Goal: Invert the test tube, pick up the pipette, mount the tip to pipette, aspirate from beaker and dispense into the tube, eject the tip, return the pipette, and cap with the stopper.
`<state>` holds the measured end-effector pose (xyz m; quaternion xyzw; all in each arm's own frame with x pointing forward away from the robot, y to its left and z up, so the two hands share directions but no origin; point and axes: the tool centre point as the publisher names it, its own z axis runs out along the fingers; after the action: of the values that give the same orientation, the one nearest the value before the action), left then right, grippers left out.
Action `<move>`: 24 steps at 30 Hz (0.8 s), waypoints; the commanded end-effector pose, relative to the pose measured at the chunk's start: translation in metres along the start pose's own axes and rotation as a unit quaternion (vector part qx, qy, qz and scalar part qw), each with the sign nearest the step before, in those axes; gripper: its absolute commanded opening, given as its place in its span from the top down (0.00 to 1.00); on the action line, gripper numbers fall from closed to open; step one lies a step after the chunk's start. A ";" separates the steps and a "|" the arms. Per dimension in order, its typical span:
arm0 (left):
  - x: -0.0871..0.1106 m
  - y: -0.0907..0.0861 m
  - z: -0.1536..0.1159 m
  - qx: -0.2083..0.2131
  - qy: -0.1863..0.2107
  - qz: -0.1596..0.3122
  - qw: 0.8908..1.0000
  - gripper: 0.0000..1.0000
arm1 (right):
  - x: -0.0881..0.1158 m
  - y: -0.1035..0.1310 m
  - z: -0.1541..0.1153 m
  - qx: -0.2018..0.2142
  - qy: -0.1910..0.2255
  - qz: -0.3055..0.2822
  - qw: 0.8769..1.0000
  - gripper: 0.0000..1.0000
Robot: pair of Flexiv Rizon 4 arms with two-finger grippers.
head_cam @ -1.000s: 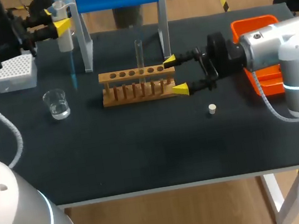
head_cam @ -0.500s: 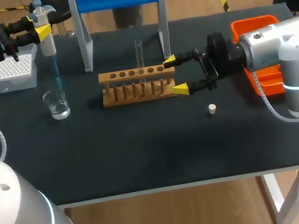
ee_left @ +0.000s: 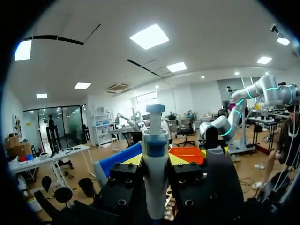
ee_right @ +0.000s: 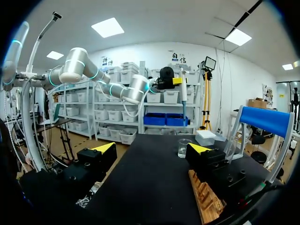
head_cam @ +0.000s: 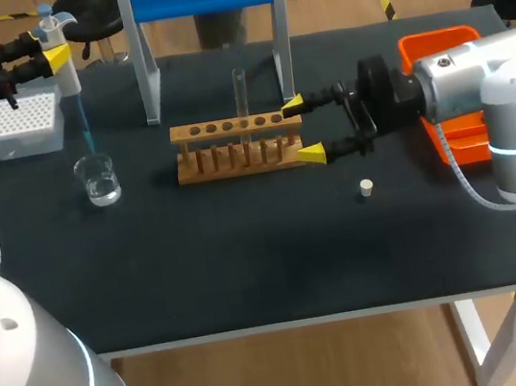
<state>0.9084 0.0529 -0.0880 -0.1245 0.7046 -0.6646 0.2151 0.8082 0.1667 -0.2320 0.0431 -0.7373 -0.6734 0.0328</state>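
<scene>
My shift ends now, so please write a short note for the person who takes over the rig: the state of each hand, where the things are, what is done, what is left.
Left hand: shut on the pipette, blue tip mounted, held above the beaker.
Right hand: open, at the end of the wooden rack.
Test tube upright in the rack; stopper lies on the table.
Done: tube turned, pipette picked, tip mounted.
Left: aspirate, dispense, eject tip, return pipette, cap.
</scene>
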 end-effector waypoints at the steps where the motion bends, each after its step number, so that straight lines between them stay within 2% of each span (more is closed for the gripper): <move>1: -0.006 0.004 0.000 0.004 0.003 0.002 1.000 1.00 | 0.000 0.000 -0.001 0.001 0.001 0.000 1.000 0.00; 8: -0.015 0.008 -0.003 0.006 0.001 0.004 1.000 1.00 | 0.000 0.000 -0.001 0.001 0.001 0.000 1.000 0.00; 24: -0.014 0.010 -0.007 0.008 -0.001 -0.006 1.000 1.00 | 0.000 0.000 -0.001 0.001 0.001 0.000 1.000 0.00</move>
<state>0.9186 0.0653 -0.0959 -0.1289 0.6976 -0.6717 0.2137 0.8082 0.1667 -0.2320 0.0431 -0.7374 -0.6733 0.0328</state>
